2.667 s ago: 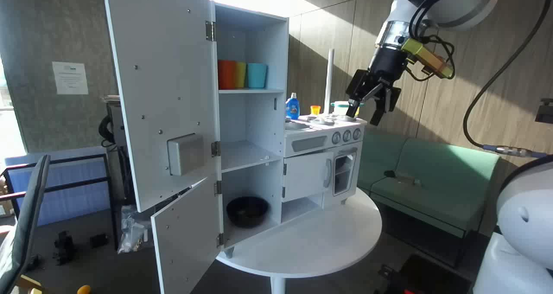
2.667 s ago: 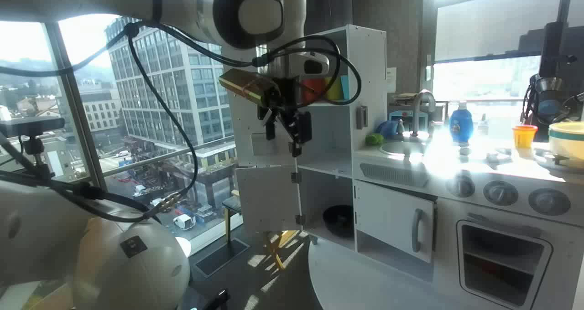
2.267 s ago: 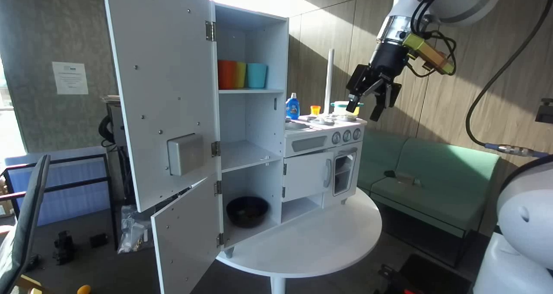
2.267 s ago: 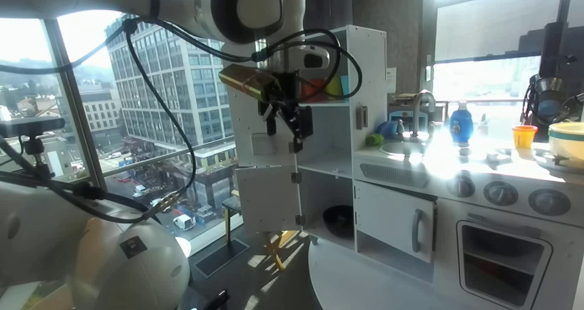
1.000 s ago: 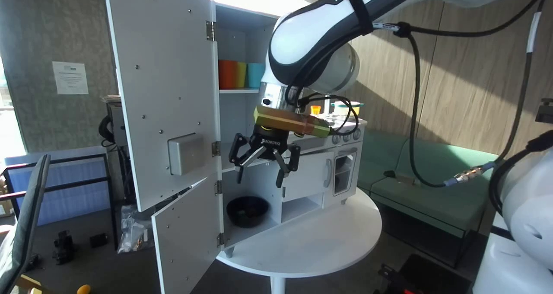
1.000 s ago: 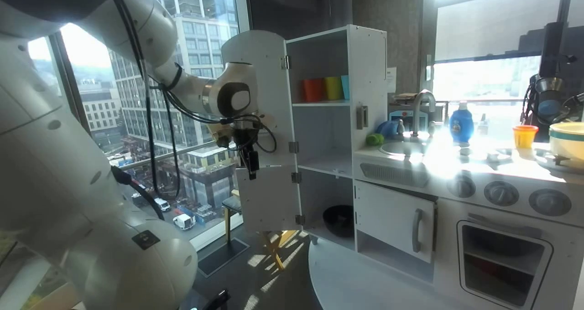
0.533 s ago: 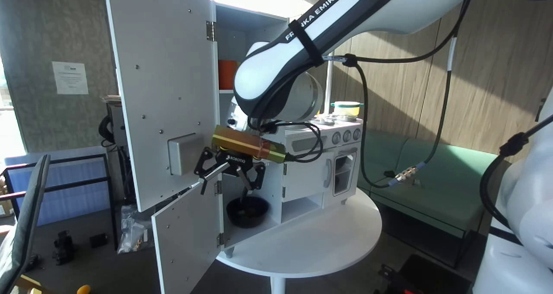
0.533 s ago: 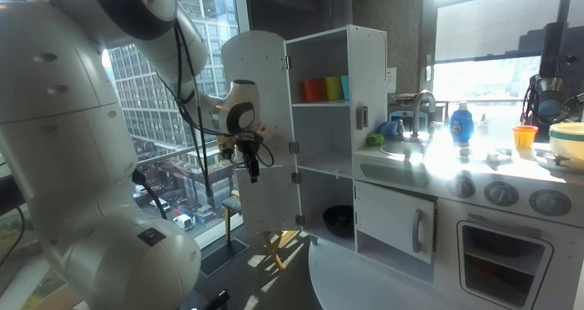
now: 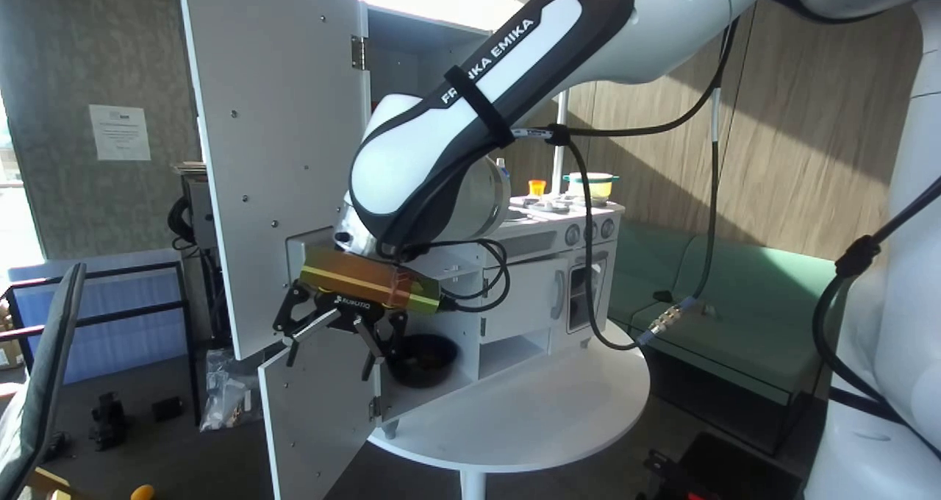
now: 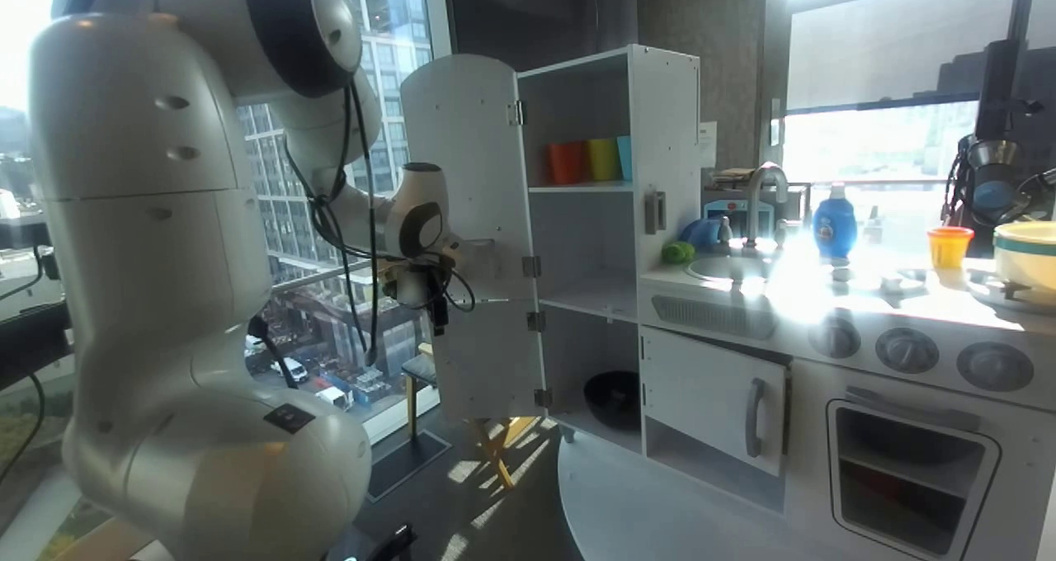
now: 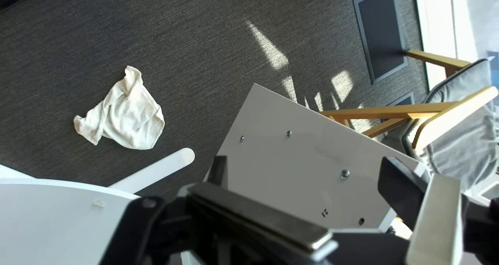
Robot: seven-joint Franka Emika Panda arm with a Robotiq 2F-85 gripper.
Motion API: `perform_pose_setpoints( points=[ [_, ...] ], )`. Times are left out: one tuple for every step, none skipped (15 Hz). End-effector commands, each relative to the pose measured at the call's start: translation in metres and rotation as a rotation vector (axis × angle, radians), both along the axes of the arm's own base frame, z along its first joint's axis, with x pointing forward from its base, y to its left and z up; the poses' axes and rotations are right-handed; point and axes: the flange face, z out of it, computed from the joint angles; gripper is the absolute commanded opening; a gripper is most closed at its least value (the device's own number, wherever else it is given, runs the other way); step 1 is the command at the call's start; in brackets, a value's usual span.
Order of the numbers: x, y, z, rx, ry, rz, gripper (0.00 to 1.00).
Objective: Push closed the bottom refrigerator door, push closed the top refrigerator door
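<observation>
The bottom refrigerator door [image 9: 320,419] stands swung wide open, its plain white inner face showing in both exterior views [image 10: 488,367]. The top refrigerator door [image 9: 276,118] also stands wide open above it, and it shows in an exterior view [image 10: 462,124]; its grey box is partly hidden by the arm. My gripper [image 9: 329,364] is open and empty, pointing down in front of the upper part of the bottom door. In the wrist view the bottom door [image 11: 273,159] fills the gap between the spread fingers [image 11: 399,187]. I cannot tell whether a finger touches it.
The fridge shelves hold coloured cups [image 10: 567,163] and a black bowl [image 10: 612,399]. The toy stove [image 10: 907,462] joins the fridge on a round white table [image 9: 529,426]. A wooden chair [image 11: 390,111] stands beyond the bottom door. A white cloth [image 11: 126,113] lies on the floor.
My gripper has swung from near the stove across the fridge front and down to the bottom door. Its fingers now show spread apart. Both doors look unmoved.
</observation>
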Motion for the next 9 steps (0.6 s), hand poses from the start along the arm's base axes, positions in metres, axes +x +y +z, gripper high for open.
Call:
perform_pose_setpoints(
  points=[
    [0.016, 0.022, 0.005, 0.007, -0.031, -0.005, 1.0],
    [0.021, 0.025, 0.006, 0.003, -0.037, -0.007, 1.0],
    [0.025, 0.028, 0.007, 0.002, -0.044, -0.013, 1.0],
    [0.031, 0.032, 0.01, 0.0, -0.05, -0.018, 1.0],
    [0.036, 0.034, 0.012, -0.004, -0.056, -0.023, 1.0],
    [0.042, 0.037, 0.014, -0.006, -0.064, -0.027, 1.0],
    [0.048, 0.039, 0.014, -0.011, -0.072, -0.034, 1.0],
    [0.054, 0.041, 0.011, -0.022, -0.08, -0.041, 1.0],
    [0.059, 0.042, 0.007, -0.034, -0.077, -0.044, 1.0]
  ],
)
